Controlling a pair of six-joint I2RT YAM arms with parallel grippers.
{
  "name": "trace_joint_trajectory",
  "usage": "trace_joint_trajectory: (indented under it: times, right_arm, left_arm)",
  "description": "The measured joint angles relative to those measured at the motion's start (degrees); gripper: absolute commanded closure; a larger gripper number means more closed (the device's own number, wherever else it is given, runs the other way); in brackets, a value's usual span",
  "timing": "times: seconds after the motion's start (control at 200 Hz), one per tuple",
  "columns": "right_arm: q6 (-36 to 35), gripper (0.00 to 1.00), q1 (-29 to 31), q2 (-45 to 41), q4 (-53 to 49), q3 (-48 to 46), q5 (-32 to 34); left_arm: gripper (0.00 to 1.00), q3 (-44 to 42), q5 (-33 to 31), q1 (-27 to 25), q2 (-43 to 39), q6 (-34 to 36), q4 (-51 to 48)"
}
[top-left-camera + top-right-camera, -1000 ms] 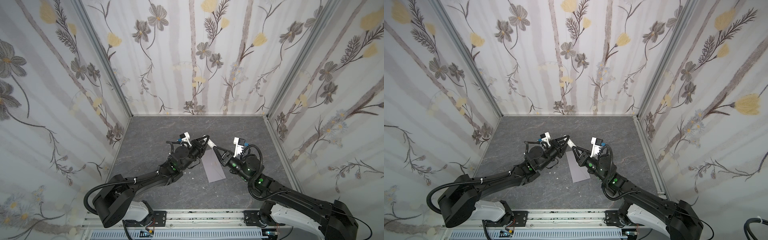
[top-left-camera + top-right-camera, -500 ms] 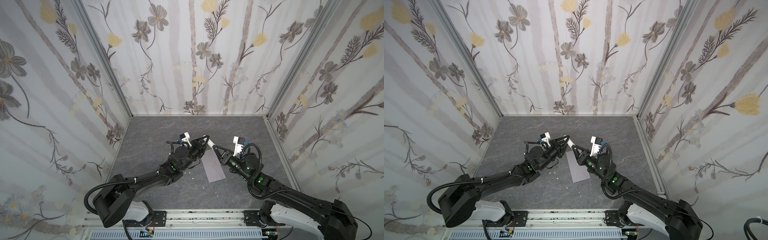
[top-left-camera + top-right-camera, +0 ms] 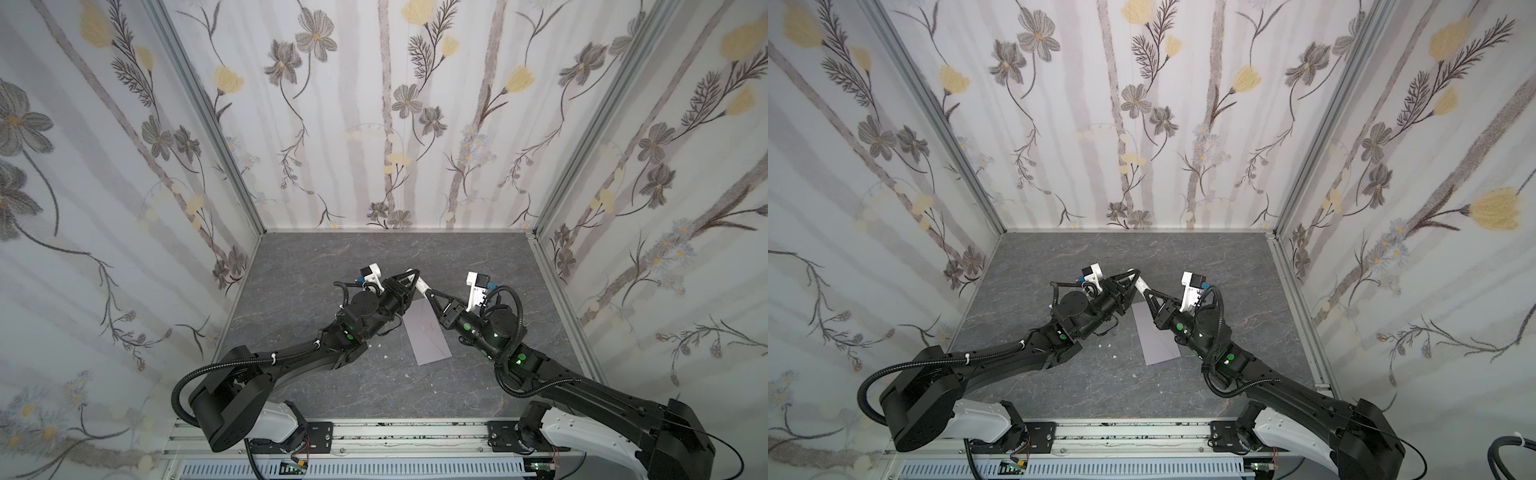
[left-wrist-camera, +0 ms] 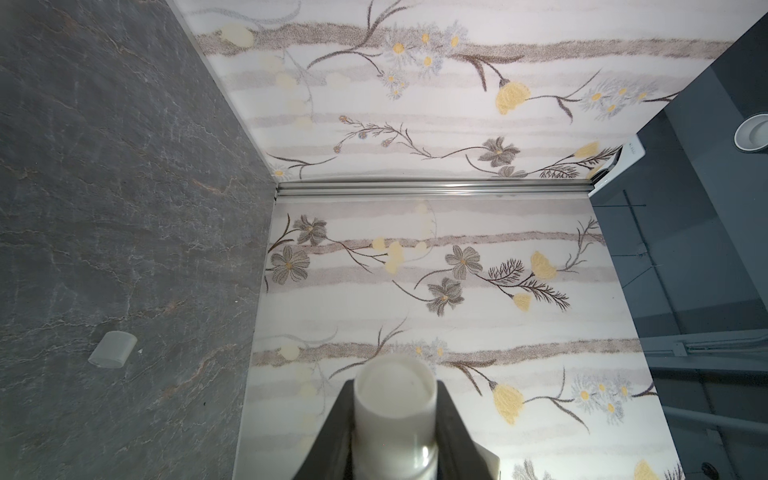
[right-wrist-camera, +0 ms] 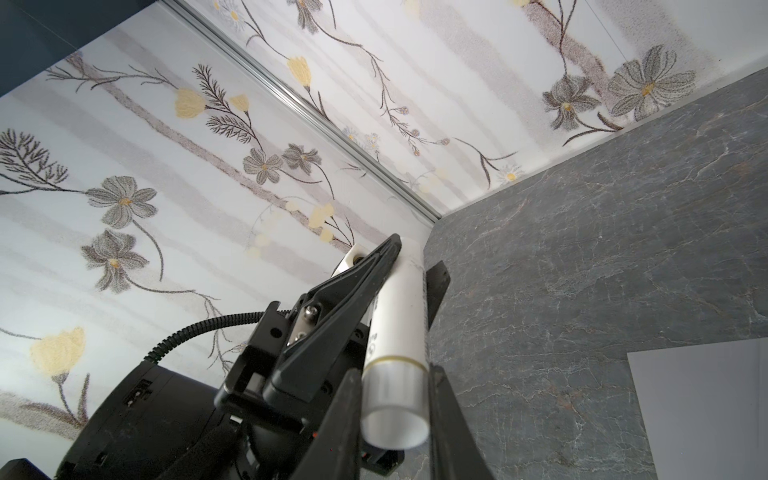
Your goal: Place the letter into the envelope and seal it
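Left gripper (image 3: pixel 413 275) over envelope (image 3: pixel 428 338) far end: jaws around glue stick (image 3: pixel 420 284) tip, grip cannot tell. Right gripper (image 3: pixel 429 294), same envelope end, clamped on glue stick base. Letter unseen, likely inside envelope; gluing, sealing left.

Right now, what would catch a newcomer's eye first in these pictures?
Both grippers meet mid-table on one white glue stick: the left gripper's jaws are opening around one end and the right gripper clamps the other. Below them the grey-lavender envelope lies flat, and a small pale cap lies loose on the table.
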Motion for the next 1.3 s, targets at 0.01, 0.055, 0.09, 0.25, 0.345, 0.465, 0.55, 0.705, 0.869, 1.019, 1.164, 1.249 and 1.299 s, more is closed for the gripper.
trace_joint_trajectory:
  times: [0.01,0.055,0.09,0.25,0.345,0.465,0.55,0.705,0.869,1.019,1.164,1.249,1.299]
  right_arm:
    - [0.0,0.83,0.0,0.0,0.0,0.0,0.0]
    - [0.0,0.83,0.0,-0.2,0.0,0.0,0.0]
    - [0.0,0.83,0.0,-0.2,0.0,0.0,-0.1]
    - [0.0,0.83,0.1,-0.3,0.0,0.0,0.0]
    - [0.0,0.83,0.1,-0.5,0.0,0.0,0.0]
    - [0.0,0.84,0.1,-0.8,-0.2,0.0,0.2]
    - [0.0,0.84,0.1,-0.9,-0.3,0.0,0.2]
    - [0.0,0.84,0.1,-0.9,-0.5,0.1,0.3]
    - [0.0,0.84,0.1,-0.8,-0.5,0.3,0.3]
    - [0.0,0.84,0.0,-0.8,-0.9,0.3,0.3]
    - [0.0,0.84,0.0,-0.8,-1.4,0.5,0.3]
    - [0.0,0.84,0.0,-0.8,-1.5,0.6,0.3]
    - [0.0,0.84,0.0,-0.7,-1.7,0.7,0.3]
  left_arm:
    - [0.70,0.0,0.0,0.0,0.0,0.0,0.0]
    - [0.67,0.0,0.4,0.0,-0.2,0.0,0.0]
    - [0.66,0.0,0.7,0.0,-0.3,-0.3,0.0]
    - [0.62,-0.1,4.2,-0.2,-0.4,-0.5,0.0]
    - [0.62,-0.3,4.6,-0.2,-0.7,-0.5,0.0]
    - [0.64,-1.0,5.0,-0.2,-1.4,-0.9,0.0]
    - [0.66,-1.4,5.1,-0.1,-1.8,-0.9,0.0]
    - [0.66,-1.5,5.7,-0.1,-2.0,-0.9,0.0]
    - [0.65,-1.3,6.6,-0.1,-1.9,-1.0,0.0]
    - [0.61,-1.3,7.6,-0.1,-1.6,-1.1,0.0]
    - [0.61,-1.3,7.9,-0.1,-1.6,-1.1,-0.2]
    - [0.61,-1.3,8.0,-0.1,-1.6,-1.1,-0.2]
    - [0.62,-1.3,8.1,-0.1,-1.6,-1.1,-0.2]
